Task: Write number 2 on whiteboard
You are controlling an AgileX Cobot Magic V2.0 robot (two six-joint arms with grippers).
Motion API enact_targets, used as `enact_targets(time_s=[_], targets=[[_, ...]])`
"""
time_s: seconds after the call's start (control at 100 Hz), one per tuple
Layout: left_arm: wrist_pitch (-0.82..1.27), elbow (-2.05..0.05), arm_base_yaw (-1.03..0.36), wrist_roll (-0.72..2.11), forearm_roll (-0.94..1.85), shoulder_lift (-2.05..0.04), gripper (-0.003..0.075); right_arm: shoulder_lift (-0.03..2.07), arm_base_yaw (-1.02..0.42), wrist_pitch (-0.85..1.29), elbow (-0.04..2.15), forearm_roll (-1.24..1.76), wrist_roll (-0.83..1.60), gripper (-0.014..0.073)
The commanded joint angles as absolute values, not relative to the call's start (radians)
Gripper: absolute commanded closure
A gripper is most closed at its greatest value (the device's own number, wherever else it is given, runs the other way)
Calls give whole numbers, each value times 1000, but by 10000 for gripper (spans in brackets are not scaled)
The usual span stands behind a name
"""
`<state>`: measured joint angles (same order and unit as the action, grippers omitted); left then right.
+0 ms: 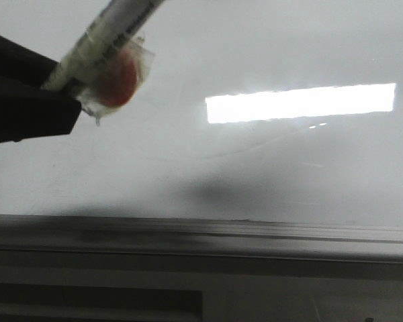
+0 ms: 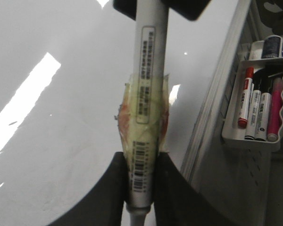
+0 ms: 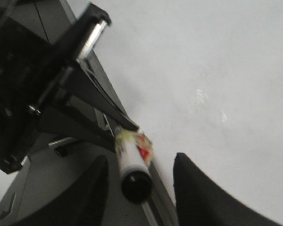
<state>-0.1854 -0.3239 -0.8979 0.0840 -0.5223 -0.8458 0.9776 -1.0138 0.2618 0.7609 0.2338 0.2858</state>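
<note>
The whiteboard [image 1: 289,174] is glossy white-grey with a bright glare bar and only a faint grey curved smudge; no number 2 shows on it. My left gripper [image 1: 60,84] is shut on a white marker [image 1: 101,37] wrapped in clear tape with a red patch, and holds it over the board. In the left wrist view the fingers [image 2: 170,188] clamp the marker's barcode end [image 2: 148,94]. My right gripper [image 3: 139,174] is open, its jaws apart on either side of the marker's black cap end [image 3: 134,183], not touching it. It is out of the front view.
A grey metal rail [image 1: 201,235] runs along the board's near edge. A white tray [image 2: 236,136] beside the board holds a red marker [image 2: 244,99], two black ones and a pink one [image 2: 275,110]. The left arm's black body [image 3: 33,70] is close to the right gripper.
</note>
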Motion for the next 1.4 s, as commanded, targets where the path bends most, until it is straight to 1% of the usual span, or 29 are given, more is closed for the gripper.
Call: enact_targets(time_s=[0.0, 0.1, 0.39, 0.42, 0.46, 0.48, 0.51, 0.52, 0.53, 0.55, 0.57, 0.69, 0.74, 0.78, 0.83, 0.88, 0.93, 1.0, 1.05, 1.08, 1.21, 1.27, 1.32, 1.37, 1.38, 1.39], targets=[[-249, -357, -906, 85, -519, -844, 739, 986, -1044, 159, 803, 243, 295, 309], [-249, -357, -906, 85, -519, -844, 739, 1012, -1066, 137, 803, 243, 295, 309], [-249, -357, -906, 85, -519, -844, 739, 1036, -1066, 135, 803, 243, 295, 315], [-249, -357, -906, 85, -519, -844, 739, 1036, -1066, 138, 803, 241, 295, 330], [-249, -357, -906, 85, -519, -844, 739, 1036, -1066, 139, 803, 241, 295, 378], [-249, -357, -906, 85, -519, -844, 739, 1036, -1066, 139, 803, 241, 295, 431], [-249, -357, -906, 85, -519, -844, 739, 1036, -1066, 142, 803, 241, 295, 483], [-249, -357, -906, 85, -519, -844, 739, 1036, -1066, 145, 803, 241, 295, 522], [-249, -357, -906, 85, -519, -844, 739, 1036, -1066, 147, 803, 241, 295, 543], [-249, -357, -906, 85, -519, -844, 739, 1036, -1066, 149, 803, 239, 295, 627], [-249, -357, -906, 85, -519, -844, 739, 1036, -1066, 149, 803, 239, 295, 671], [-249, -357, -906, 85, -519, -844, 738, 1036, -1066, 149, 803, 239, 295, 664], [-249, -357, -906, 85, -519, -842, 726, 1036, -1066, 149, 803, 239, 295, 664], [-253, -357, -906, 85, -517, -841, 698, 1036, -1066, 149, 803, 239, 295, 664], [-257, -357, -906, 85, -512, -841, 645, 1036, -1066, 149, 803, 243, 290, 664], [-260, -359, -906, 85, -498, -838, 574, 1033, -1066, 149, 803, 244, 271, 664], [-260, -361, -906, 85, -467, -830, 482, 1033, -1066, 147, 803, 244, 269, 664], [-256, -361, -906, 85, -410, -803, 386, 1031, -1060, 140, 803, 235, 269, 664], [-254, -361, -906, 85, -372, -770, 346, 1029, -1053, 138, 805, 235, 269, 664], [-254, -361, -900, 85, -359, -739, 337, 1029, -1044, 142, 809, 235, 269, 664], [-219, -361, -863, 85, -352, -605, 337, 1023, -1003, 153, 838, 230, 271, 664], [-189, -361, -832, 85, -305, -536, 359, 1021, -988, 155, 853, 188, 276, 664], [-168, -361, -802, 85, -257, -484, 413, 1021, -977, 166, 864, 138, 278, 664], [-149, -361, -769, 85, -220, -440, 514, 1021, -964, 174, 876, 111, 278, 664], [-147, -361, -764, 85, -216, -434, 550, 1021, -961, 176, 877, 110, 278, 664], [-145, -361, -754, 85, -211, -424, 569, 1021, -959, 177, 880, 108, 278, 664]])
